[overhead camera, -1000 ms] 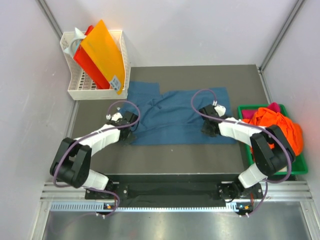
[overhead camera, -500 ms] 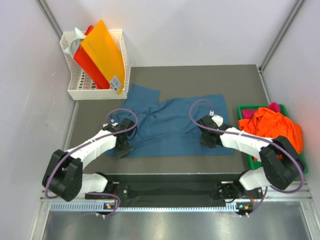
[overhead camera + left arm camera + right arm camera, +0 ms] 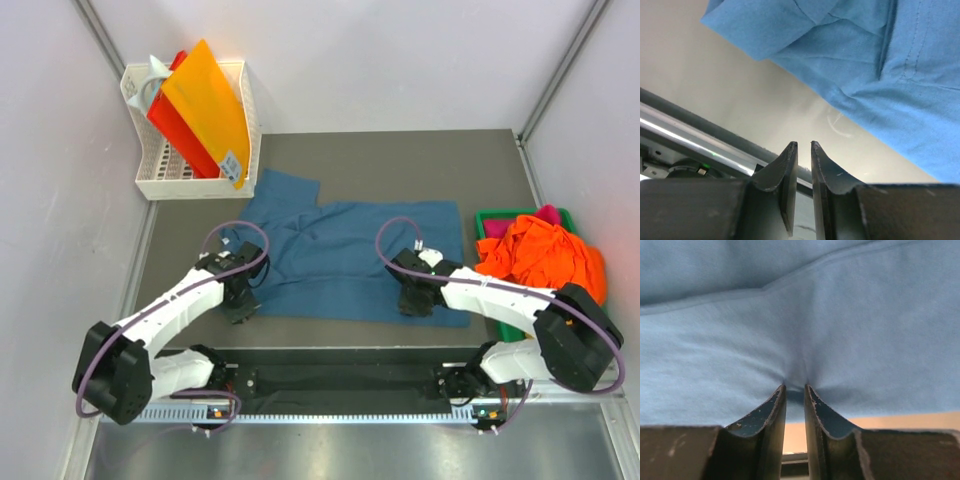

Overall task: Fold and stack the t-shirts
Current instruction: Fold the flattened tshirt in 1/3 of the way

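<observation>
In the top view both wrist housings cover their own fingertips, so jaw state is read from the wrist views. The right arm also hides part of the near hem of the dark blue t-shirt [image 3: 340,250]. The left wrist view cuts the dark blue t-shirt [image 3: 880,60] off at the top and right edges. In the right wrist view the cloth [image 3: 790,315] fills almost the whole picture, and which part of the garment it shows cannot be determined. The orange t-shirt [image 3: 545,250] and the magenta t-shirt [image 3: 548,213] lie heaped in the green tray [image 3: 492,214] at the right. How many garments the heap holds cannot be determined. The blue shirt lies spread flat at the centre of the table [image 3: 400,160], one sleeve pointing toward the white basket [image 3: 150,185]. The left gripper [image 3: 240,303] sits just off the shirt's near left corner. Its jaws [image 3: 801,147] stand a narrow slit apart over bare table, holding nothing, with the cloth edge near but apart from the tips. The right gripper [image 3: 415,300] sits at the near right hem. Its jaws [image 3: 794,389] stand slightly apart at a puckered fold of blue cloth.
</observation>
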You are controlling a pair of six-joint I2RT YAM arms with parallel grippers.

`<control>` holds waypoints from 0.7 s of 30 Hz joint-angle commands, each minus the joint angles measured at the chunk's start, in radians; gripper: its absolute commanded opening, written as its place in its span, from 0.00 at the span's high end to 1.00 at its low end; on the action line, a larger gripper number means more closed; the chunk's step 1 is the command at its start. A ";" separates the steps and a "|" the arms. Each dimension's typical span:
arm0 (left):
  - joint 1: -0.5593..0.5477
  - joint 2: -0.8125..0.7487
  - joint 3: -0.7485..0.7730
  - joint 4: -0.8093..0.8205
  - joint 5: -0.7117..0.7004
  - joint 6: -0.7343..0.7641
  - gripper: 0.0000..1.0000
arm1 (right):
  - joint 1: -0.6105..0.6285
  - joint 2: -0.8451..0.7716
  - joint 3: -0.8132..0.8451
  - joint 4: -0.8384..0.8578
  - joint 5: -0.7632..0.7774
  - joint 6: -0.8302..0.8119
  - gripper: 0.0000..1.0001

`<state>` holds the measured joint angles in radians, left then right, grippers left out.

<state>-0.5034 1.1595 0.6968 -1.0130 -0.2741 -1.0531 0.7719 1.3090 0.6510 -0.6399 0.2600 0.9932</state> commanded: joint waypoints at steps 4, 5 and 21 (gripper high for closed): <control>-0.007 -0.053 0.205 0.020 -0.063 0.079 0.71 | 0.018 -0.001 0.263 -0.097 0.120 -0.120 0.69; -0.007 -0.057 0.225 0.051 -0.086 0.137 0.69 | 0.015 0.012 0.292 -0.087 0.139 -0.146 0.62; -0.003 0.203 0.297 0.229 -0.188 0.182 0.64 | 0.001 0.197 0.437 0.057 0.209 -0.391 0.55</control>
<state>-0.5056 1.4014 0.9707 -0.7719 -0.4637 -0.8646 0.7746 1.5421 1.1366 -0.6235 0.4549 0.6086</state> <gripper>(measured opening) 0.370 0.461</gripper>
